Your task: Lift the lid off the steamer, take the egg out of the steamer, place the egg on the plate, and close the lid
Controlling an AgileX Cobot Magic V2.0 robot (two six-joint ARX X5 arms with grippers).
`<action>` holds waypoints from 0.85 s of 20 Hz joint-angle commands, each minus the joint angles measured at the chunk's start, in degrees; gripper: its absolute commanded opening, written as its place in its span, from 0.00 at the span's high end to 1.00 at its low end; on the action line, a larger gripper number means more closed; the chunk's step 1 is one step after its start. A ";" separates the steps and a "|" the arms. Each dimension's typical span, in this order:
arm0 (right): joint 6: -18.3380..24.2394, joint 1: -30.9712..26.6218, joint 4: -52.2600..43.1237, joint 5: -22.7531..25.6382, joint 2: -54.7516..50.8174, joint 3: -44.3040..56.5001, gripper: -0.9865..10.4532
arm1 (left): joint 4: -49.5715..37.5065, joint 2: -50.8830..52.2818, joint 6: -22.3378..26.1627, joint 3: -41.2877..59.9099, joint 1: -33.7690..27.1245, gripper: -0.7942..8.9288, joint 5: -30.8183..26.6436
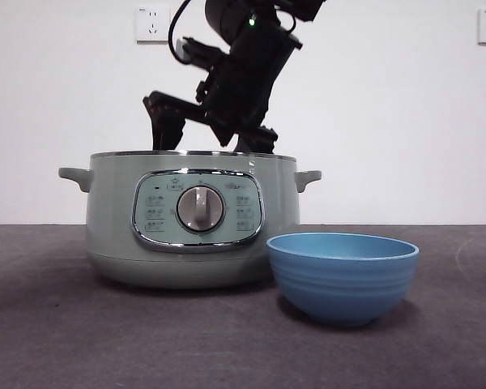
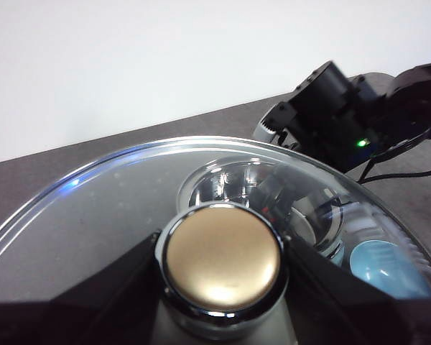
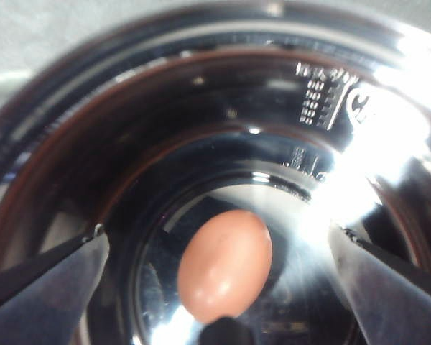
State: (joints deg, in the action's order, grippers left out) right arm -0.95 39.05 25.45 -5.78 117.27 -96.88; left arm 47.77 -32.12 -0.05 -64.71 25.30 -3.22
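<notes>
Front view: blue plate (image 1: 343,275) nearest, empty, just right of the steamer (image 1: 190,227). Steamer is open; right gripper (image 1: 211,134) dips into its mouth from above. Right wrist view: jaws spread wide over the egg (image 3: 225,264), which lies on the shiny pot floor, not gripped. Left gripper (image 2: 223,262) is clamped on the knob of the lid (image 2: 93,215), held off the pot.
</notes>
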 commanded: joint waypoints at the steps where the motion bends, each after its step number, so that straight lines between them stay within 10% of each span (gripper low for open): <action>1: 0.39 0.35 -0.39 0.20 2.05 -0.15 0.45 | -2.64 0.61 -0.33 -0.28 0.09 0.93 0.37; 11: 0.39 0.50 -0.68 0.42 6.60 -0.15 0.45 | -2.38 0.61 -0.31 -0.28 0.11 0.93 0.42; 17: 0.39 0.87 -1.20 1.25 6.60 -0.15 0.93 | -2.01 0.61 -0.28 -0.28 0.11 0.93 0.42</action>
State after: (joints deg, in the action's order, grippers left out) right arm -0.58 39.64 24.34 -4.40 122.85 -97.06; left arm 48.45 -32.12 -0.05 -64.71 25.30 -2.85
